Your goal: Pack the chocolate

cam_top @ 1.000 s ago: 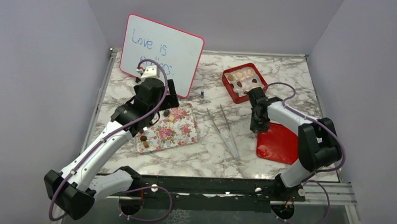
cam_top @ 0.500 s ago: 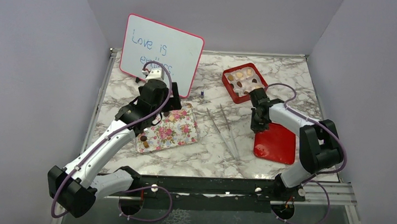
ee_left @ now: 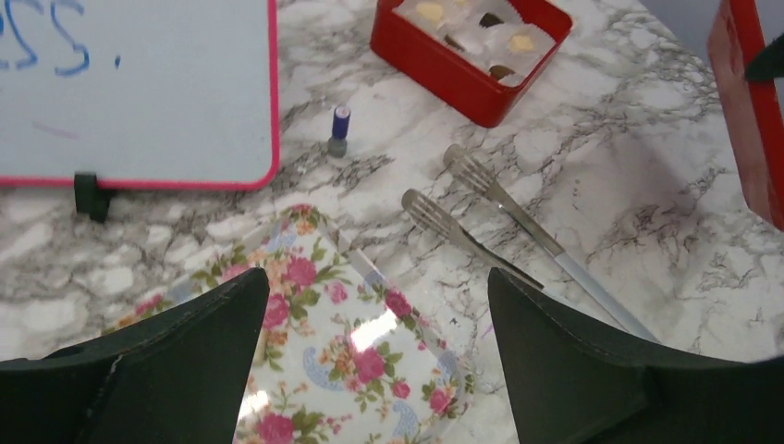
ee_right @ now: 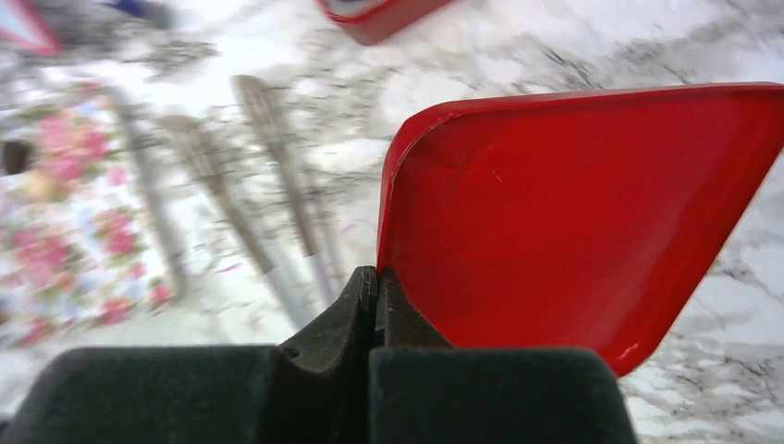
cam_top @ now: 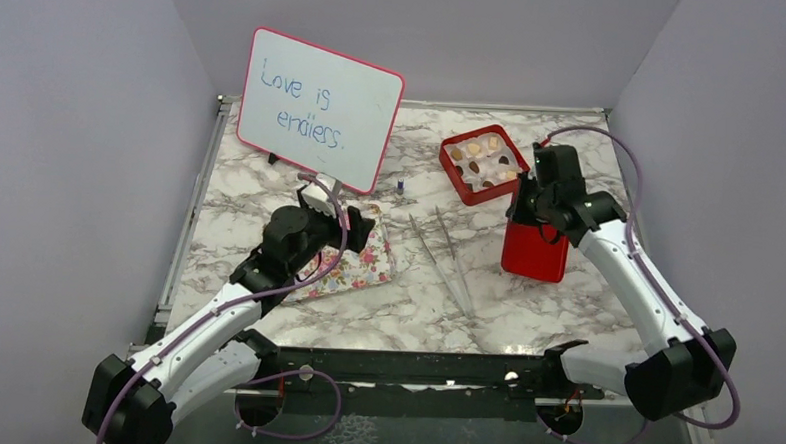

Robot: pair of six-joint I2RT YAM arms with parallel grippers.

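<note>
Starting at the left, we see the left gripper (ee_left: 379, 277) hanging over the floral tray (ee_left: 351, 370), its fingers spread wide and holding nothing. At the tray's 1 o'clock sits the red box (cam_top: 451, 175), with the chocolate (cam_top: 474, 148) lying in its white lining. At the box's 5 o'clock, the right gripper (ee_right: 377, 287) pinches the red lid (ee_right: 573, 213) tight by its edge, holding it on end.
</note>
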